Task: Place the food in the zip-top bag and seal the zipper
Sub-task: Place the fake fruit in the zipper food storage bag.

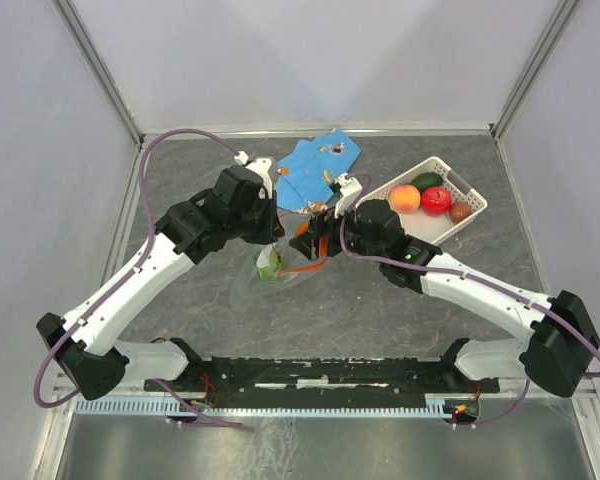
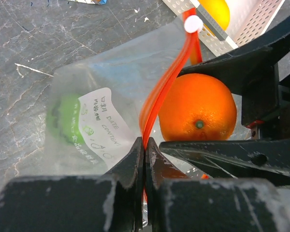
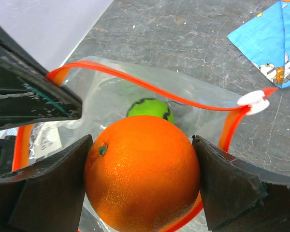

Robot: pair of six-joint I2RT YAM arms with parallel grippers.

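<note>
Orange fruit (image 3: 142, 174) clamped in the right pincer (image 3: 141, 162), zip-top bag (image 3: 203, 125) beneath it; left pincer (image 2: 144, 145) pinches the zipper (image 2: 164, 82).

White arm links (image 1: 130, 292), black joints (image 1: 230, 200), looping purple cables (image 1: 142, 188), matte black scuffed tool fingers (image 3: 227, 188)

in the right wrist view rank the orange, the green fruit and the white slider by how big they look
1. orange: largest by far, though it is also nearest the camera
2. green fruit: farther off, inside the zip-top bag
3. white slider: smallest
</note>
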